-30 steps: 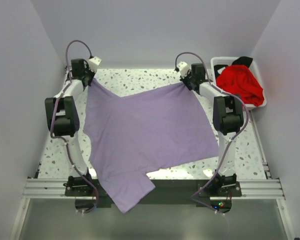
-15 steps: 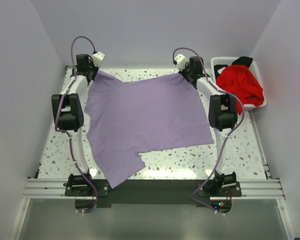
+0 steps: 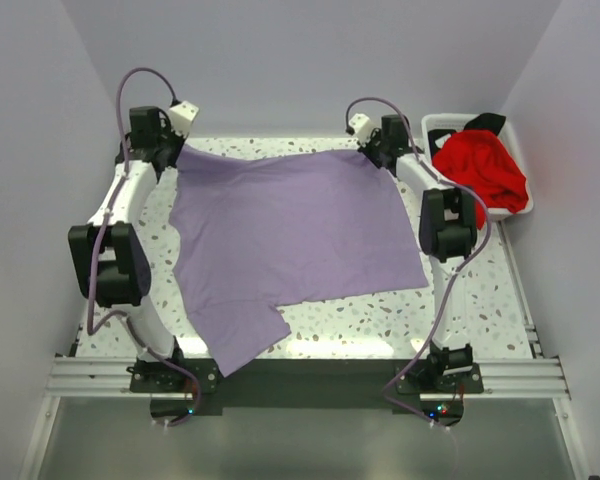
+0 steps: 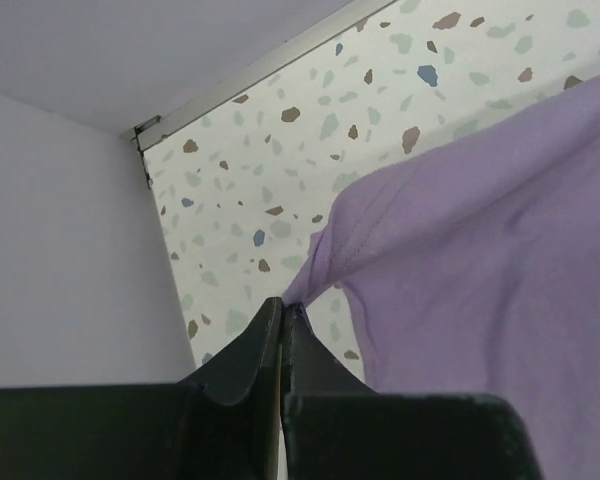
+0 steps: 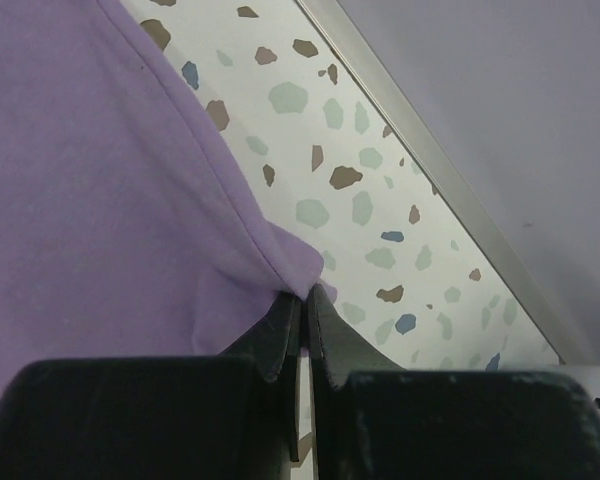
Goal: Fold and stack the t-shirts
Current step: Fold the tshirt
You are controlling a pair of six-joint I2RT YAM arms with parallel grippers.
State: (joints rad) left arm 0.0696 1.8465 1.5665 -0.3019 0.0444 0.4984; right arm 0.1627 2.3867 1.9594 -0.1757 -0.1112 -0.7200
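Across table (image 3: 480, 300), one lavender t-shirt (image 3: 290, 240)

My left gripper (image 3: 177, 152) and right gripper (image 3: 371, 152) pinch the spread lavender t-shirt (image 3: 290, 240) by its far corners; the red t-shirt (image 3: 480, 170) and black t-shirt (image 3: 486, 122) lie crumpled to the right of my right gripper.

Robot lab cell, plain white walls (image 3: 310, 60), speckled tabletop (image 3: 495, 300), aluminium frame rail (image 3: 525, 376)

No text, brand, number or sign can be read in any of the views. The lavender t-shirt (image 3: 290, 240) shows only plain cloth without print, and the white basket (image 3: 440, 121) at the desk's far right corner shows no readable label.
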